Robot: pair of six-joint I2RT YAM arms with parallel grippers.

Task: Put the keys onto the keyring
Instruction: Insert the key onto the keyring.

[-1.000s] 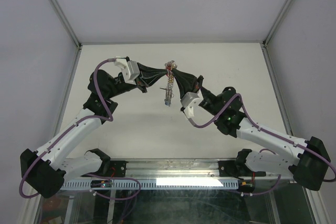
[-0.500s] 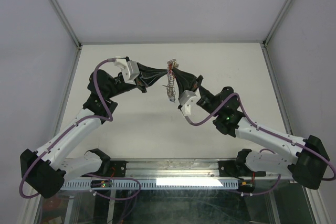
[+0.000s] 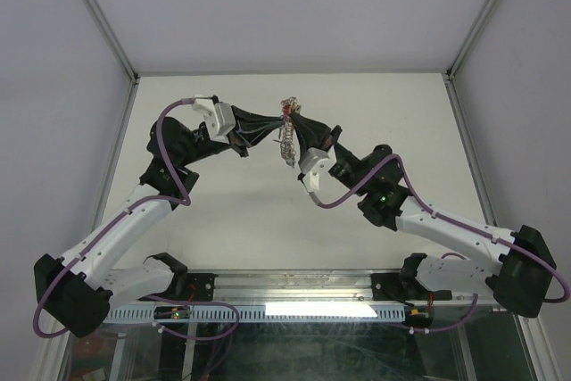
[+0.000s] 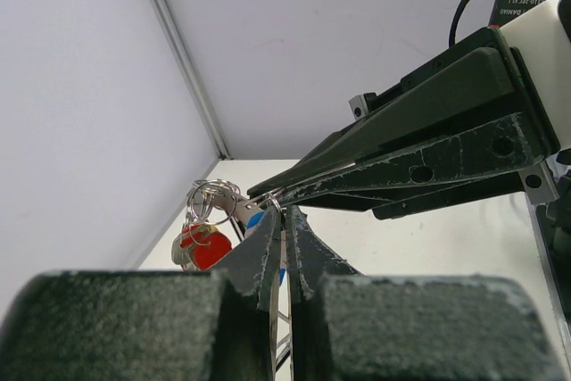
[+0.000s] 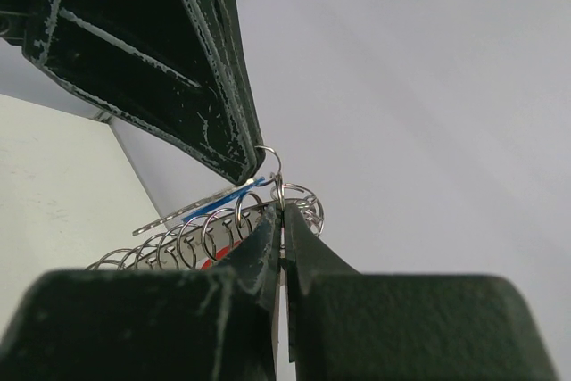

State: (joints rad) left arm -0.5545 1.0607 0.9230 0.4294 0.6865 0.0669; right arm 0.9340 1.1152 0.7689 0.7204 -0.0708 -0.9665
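The keyring (image 3: 285, 142) hangs mid-air over the far middle of the table (image 3: 223, 211). The left gripper (image 4: 284, 240) is clamped on its coil, and the right gripper (image 5: 281, 223) is pinched tight just beside, on what I cannot tell. It is best to hold the coil steady and slide one loop along the wire end. There is one keyring. Of the keys (image 4: 203, 247), one is red and one blue; any others are unclear.

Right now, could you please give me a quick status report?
Left gripper and right gripper shut, pinching the keyring mid-air. Keys hang beside it. No obstruction seen.
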